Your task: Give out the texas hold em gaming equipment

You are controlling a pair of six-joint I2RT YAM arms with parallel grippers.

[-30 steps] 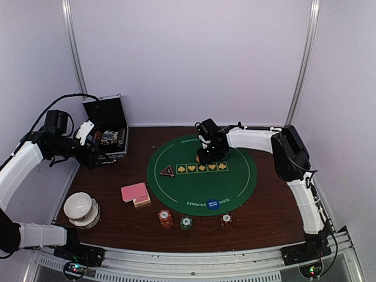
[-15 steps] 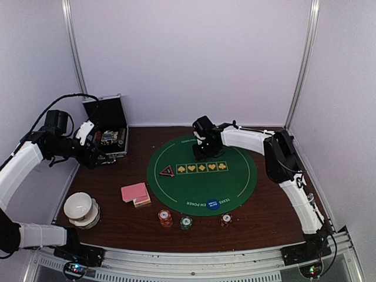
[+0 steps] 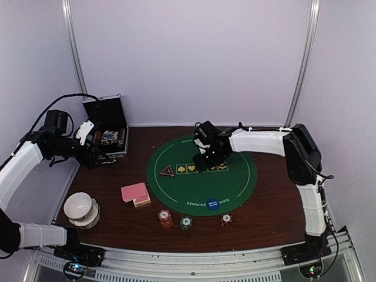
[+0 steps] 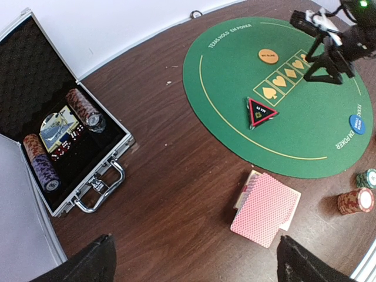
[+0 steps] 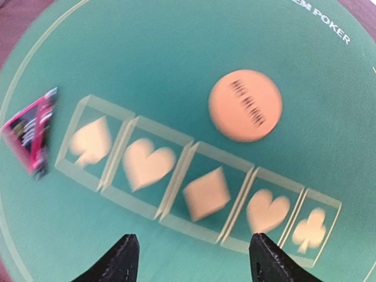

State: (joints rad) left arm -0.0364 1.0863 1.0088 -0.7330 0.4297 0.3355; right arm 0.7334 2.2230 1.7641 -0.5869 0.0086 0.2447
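My right gripper [image 3: 207,160] hangs open and empty over the row of suit boxes on the round green mat [image 3: 235,182]. In the right wrist view its fingertips [image 5: 120,258] stand wide apart and an orange button disc [image 5: 245,106] lies just beyond them. My left gripper [image 3: 101,156] is open and empty above the bare wood near the case. Pink-backed cards [image 3: 135,192] lie left of the mat and also show in the left wrist view [image 4: 265,208]. A blue disc [image 3: 214,204] lies on the mat's near edge. Three chip stacks [image 3: 165,218] [image 3: 186,222] [image 3: 226,220] stand in front of it.
An open black metal-edged case [image 3: 108,136] with chips inside stands at the back left. A white bowl [image 3: 81,208] stands at the near left. A red triangular marker [image 3: 167,171] lies on the mat's left side. White walls close in the table.
My right gripper has shifted a little toward the near side, from over the orange disc to over the suit row. The left arm has not moved.
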